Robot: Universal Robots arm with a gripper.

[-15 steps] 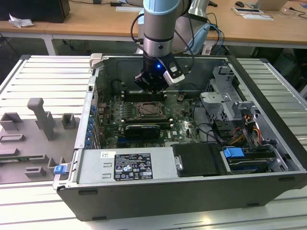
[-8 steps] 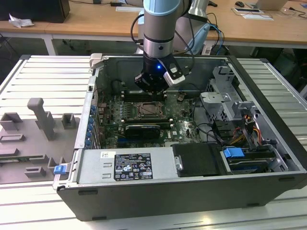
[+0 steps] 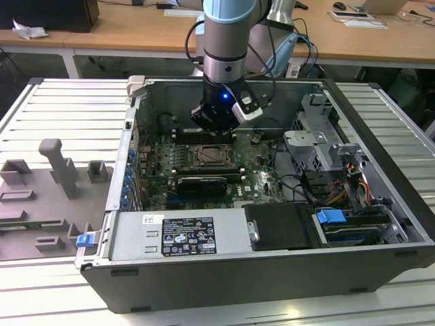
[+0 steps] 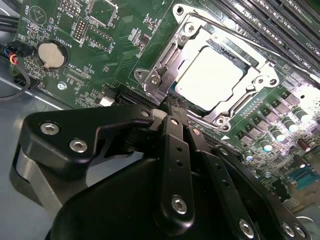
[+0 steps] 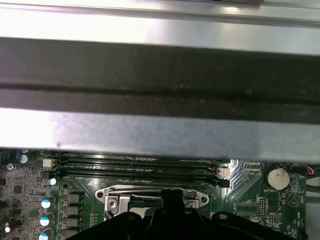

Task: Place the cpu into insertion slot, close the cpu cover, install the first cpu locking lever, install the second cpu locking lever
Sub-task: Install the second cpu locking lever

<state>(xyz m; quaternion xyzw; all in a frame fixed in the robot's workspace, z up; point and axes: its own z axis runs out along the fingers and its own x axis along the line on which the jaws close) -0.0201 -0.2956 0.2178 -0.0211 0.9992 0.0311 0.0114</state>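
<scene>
Overhead, the hand (image 3: 216,123) is hovering near the insertion slot (image 3: 215,157); the second wrist view is showing its fingers (image 4: 172,131) clenched, with the cpu (image 4: 210,75) lying under the cpu cover (image 4: 165,70).

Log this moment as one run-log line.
gripper: shut, at socket edge | pale silvery square cpu: seated in insertion slot | silver metal cpu cover: closed over it

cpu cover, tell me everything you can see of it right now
The cpu cover is a square frame of bright silvery metal with a square window. In the second wrist view it lies flat, closed over the insertion slot, and the pale face of the cpu shows through the window. Screws sit at its corners, and a thin lever runs along one side. The gripper is at its edge, fingers together.
</scene>
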